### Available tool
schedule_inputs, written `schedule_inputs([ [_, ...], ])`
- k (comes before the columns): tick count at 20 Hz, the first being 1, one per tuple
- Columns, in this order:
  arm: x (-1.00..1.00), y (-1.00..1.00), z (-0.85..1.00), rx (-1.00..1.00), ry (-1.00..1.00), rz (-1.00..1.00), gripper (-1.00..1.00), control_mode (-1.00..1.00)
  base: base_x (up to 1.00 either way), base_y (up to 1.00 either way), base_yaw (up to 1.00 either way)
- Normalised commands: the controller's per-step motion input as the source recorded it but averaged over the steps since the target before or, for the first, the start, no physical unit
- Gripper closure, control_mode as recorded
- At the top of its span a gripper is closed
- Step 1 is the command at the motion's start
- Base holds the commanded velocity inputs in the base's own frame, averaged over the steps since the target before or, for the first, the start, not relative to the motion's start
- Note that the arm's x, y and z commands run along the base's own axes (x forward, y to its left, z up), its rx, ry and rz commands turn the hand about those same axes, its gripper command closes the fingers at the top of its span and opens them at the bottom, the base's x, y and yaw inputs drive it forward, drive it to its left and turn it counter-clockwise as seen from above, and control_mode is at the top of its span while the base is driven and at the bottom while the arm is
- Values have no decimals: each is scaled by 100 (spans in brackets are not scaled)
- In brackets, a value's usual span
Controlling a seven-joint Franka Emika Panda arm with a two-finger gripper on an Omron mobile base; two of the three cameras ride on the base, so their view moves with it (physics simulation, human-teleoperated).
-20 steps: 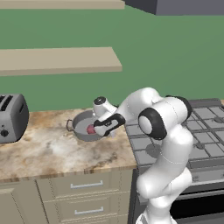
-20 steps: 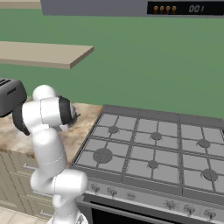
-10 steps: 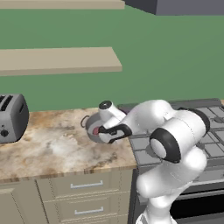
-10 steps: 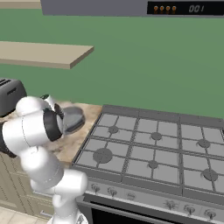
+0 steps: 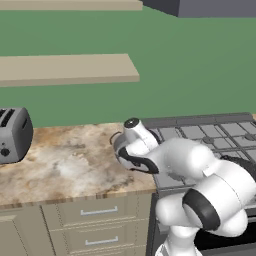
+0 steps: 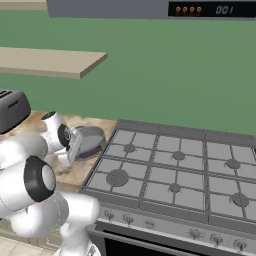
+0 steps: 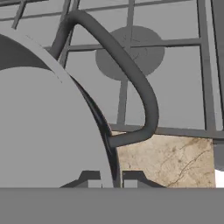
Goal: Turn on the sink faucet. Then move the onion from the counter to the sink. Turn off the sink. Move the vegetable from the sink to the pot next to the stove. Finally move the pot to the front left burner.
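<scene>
Grey pot (image 6: 88, 141) hangs tilted in my tool (image 7: 110, 180), jaws pinched tight on its rim w/ one fingertip (image 7: 132, 177) outside the wall. Pot sits above the tabletop (image 5: 65, 160) edge, just beside the stove (image 6: 175, 170); its loop handle (image 7: 131, 78) reaches over the front left burner (image 6: 118, 177). Toaster (image 5: 14, 134) is at far left. Can't see the onion inside.

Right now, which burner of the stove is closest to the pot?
The front left burner: it sits next to the counter edge where the gripper holds the pot; the other burners lie farther right or back.
</scene>
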Motion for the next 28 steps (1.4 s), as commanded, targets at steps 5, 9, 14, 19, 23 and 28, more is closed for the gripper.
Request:
schedule_inputs([
  [5, -59, -42, 21, 0, -5, -26, 100, -100, 0, 0, 0],
  [9, -54, -39, 18, 0, -3, -26, 100, -100, 0, 0, 0],
  [14, -43, -33, 11, 0, -1, -27, 100, -100, 0, 0, 0],
  [19, -10, -31, 4, 0, 0, -32, 100, -100, 0, 0, 0],
  [23, 0, -32, -1, 3, 0, -23, 100, -100, 0, 0, 0],
  [28, 7, -15, -1, 6, 1, -13, 100, -100, 0, 0, 0],
])
